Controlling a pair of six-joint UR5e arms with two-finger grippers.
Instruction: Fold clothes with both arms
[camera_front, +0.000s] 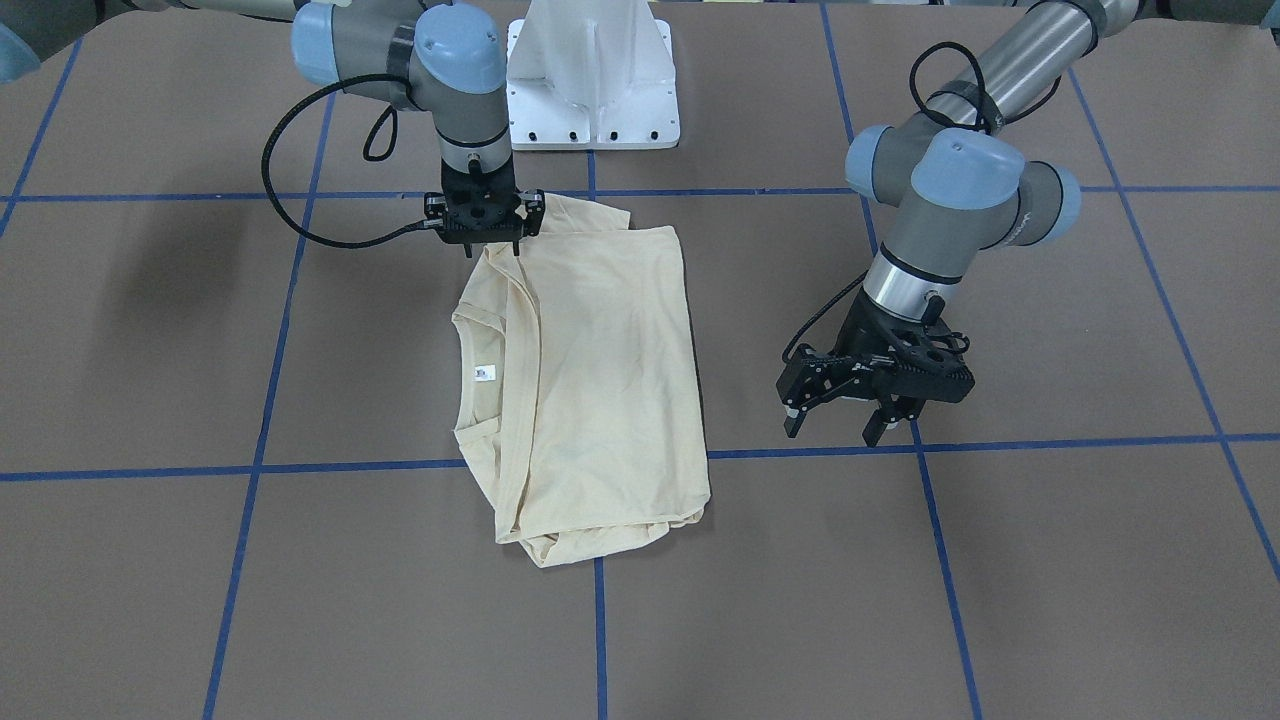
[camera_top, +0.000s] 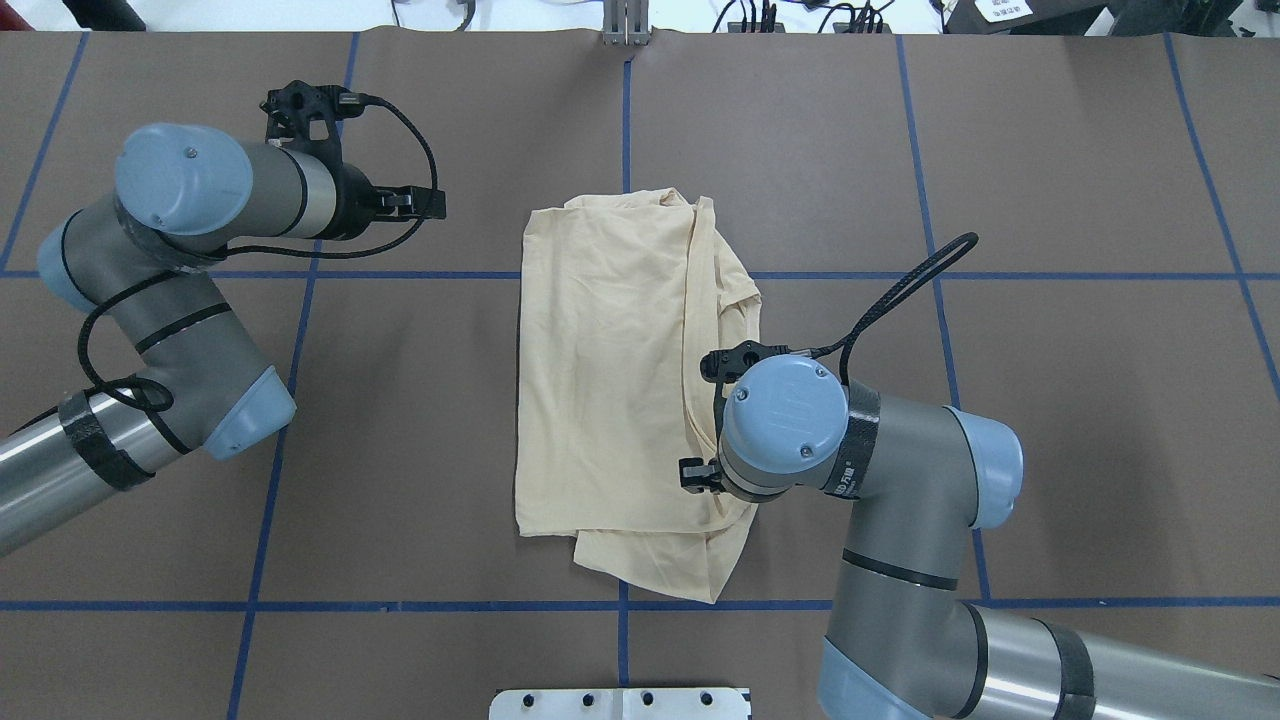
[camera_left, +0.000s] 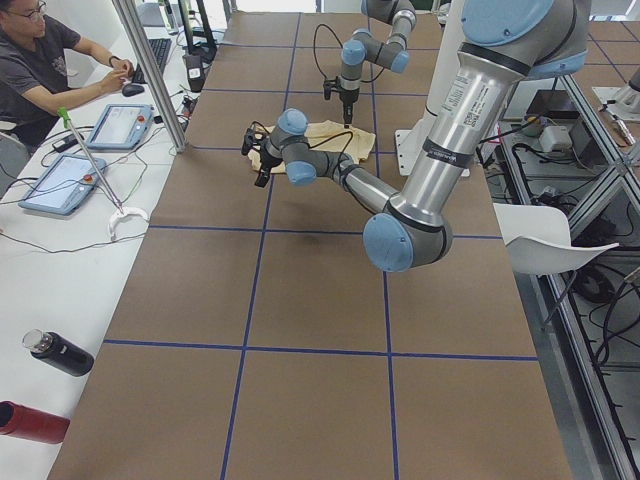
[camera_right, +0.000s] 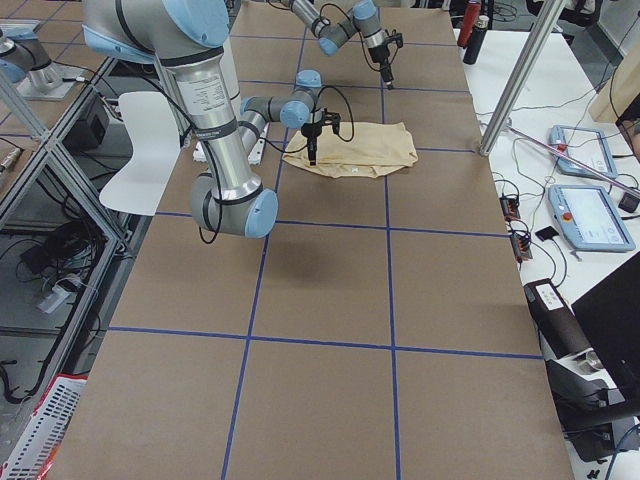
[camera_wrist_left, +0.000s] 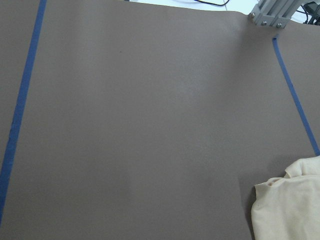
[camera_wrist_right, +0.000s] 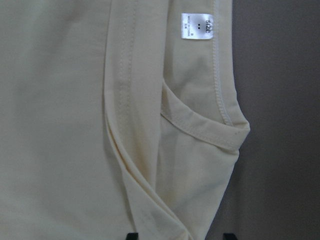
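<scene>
- This is a robotics lab: the left arm (camera_top: 180, 330) and right arm (camera_top: 900, 480) are industrial jointed machines on a white pedestal base (camera_front: 590, 90), which is bolted at the robot-side edge of the surface (camera_front: 1050, 560).
- The surface has a brown covering marked with a blue tape grid (camera_front: 600, 640).
- Past its operators' edge, a white side desk (camera_left: 40, 290) holds teach pendants (camera_left: 118, 126) and a keyboard (camera_left: 160, 52), with a person (camera_left: 40, 60) seated there.
- An aluminium frame post (camera_left: 152, 75) stands at that edge.
- Loose cables (camera_right: 60, 250) lie on the floor behind the robot.
</scene>
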